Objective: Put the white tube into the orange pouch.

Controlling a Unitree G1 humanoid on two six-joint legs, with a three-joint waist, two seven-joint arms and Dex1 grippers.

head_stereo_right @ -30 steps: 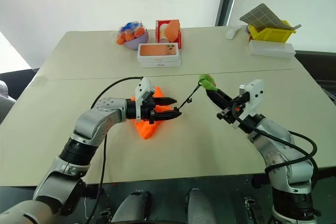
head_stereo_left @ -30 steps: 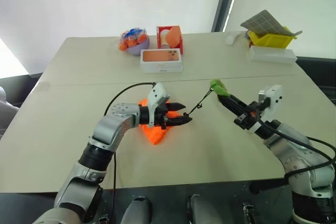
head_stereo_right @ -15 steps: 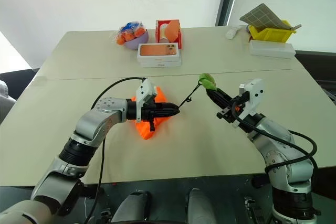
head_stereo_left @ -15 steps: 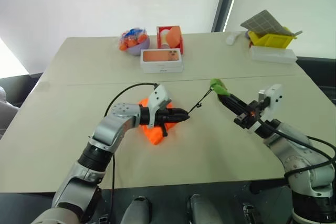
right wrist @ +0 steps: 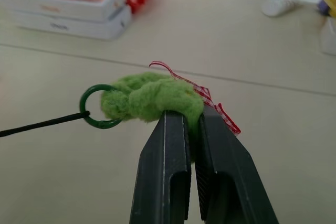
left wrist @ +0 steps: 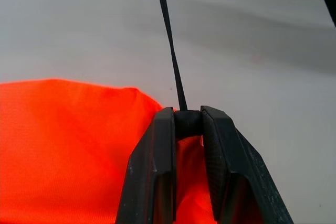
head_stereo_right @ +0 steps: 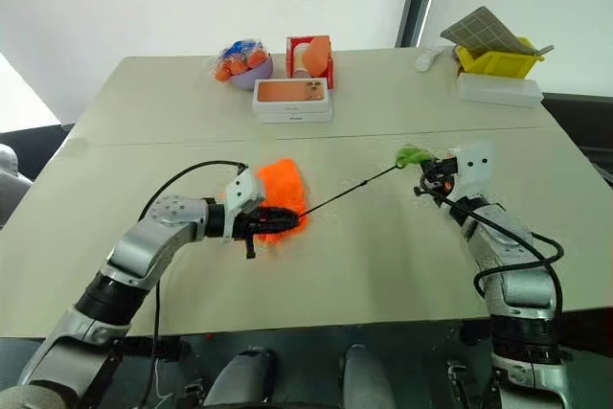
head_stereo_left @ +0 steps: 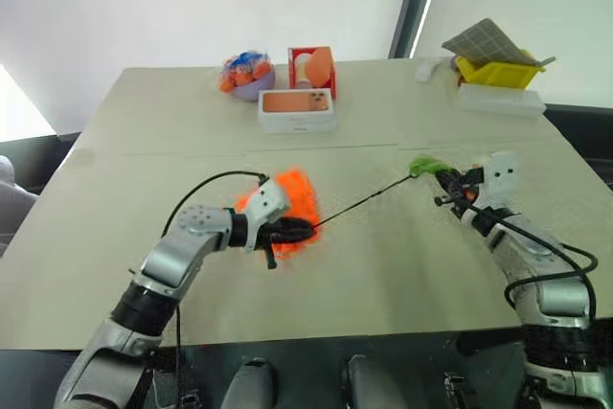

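The orange pouch lies bunched up at the table's middle left. My left gripper is shut on the black cord stopper at the pouch's neck, seen close up in the left wrist view. From there the black cord runs taut to the right and ends at the green ball. My right gripper is shut on that fuzzy green ball, held a little above the table. The white tube lies at the back right.
At the back stand a white phone box, a red box and a bowl of orange pieces. Back right are a yellow bin, a long white case and a small white rounded item.
My left gripper shut on the pouch's neck and drew back to the left. My right gripper carried the green ball to the right, pulling the cord straight, and the pouch bunched up.
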